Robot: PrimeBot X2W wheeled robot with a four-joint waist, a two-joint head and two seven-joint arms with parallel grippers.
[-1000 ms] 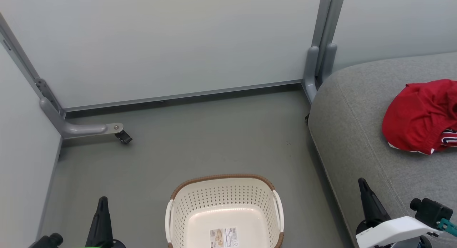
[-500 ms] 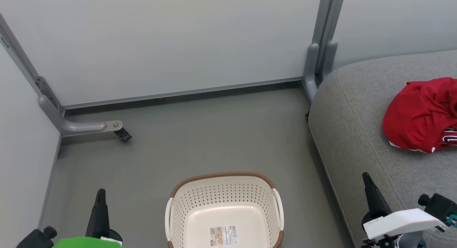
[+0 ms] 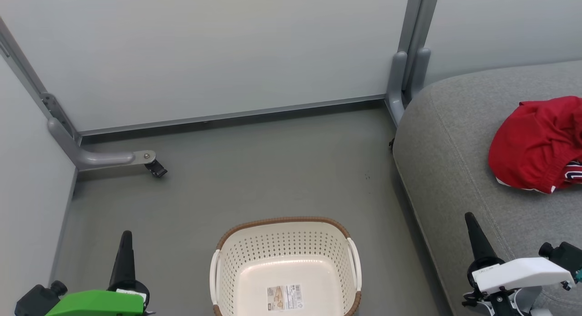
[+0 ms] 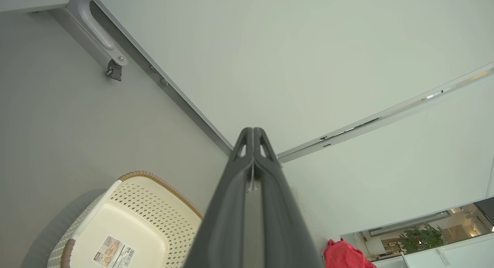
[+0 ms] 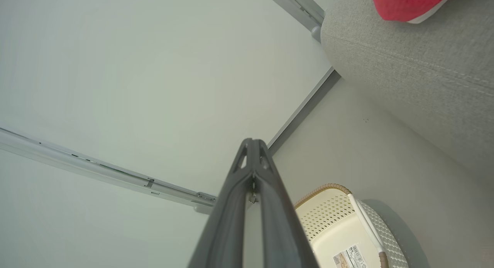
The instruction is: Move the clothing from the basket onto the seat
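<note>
Well beyond the right jaws — clothing (image 3: 533, 144) on seat (image 3: 454, 184).

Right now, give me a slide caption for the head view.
Basket empty on the floor, red clothing on the grey seat, left gripper and right gripper shut.

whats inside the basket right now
Inside the basket there is just a paper label on its bottom, nothing else visible. Its nearest end is cut off by the picture edge.
</note>
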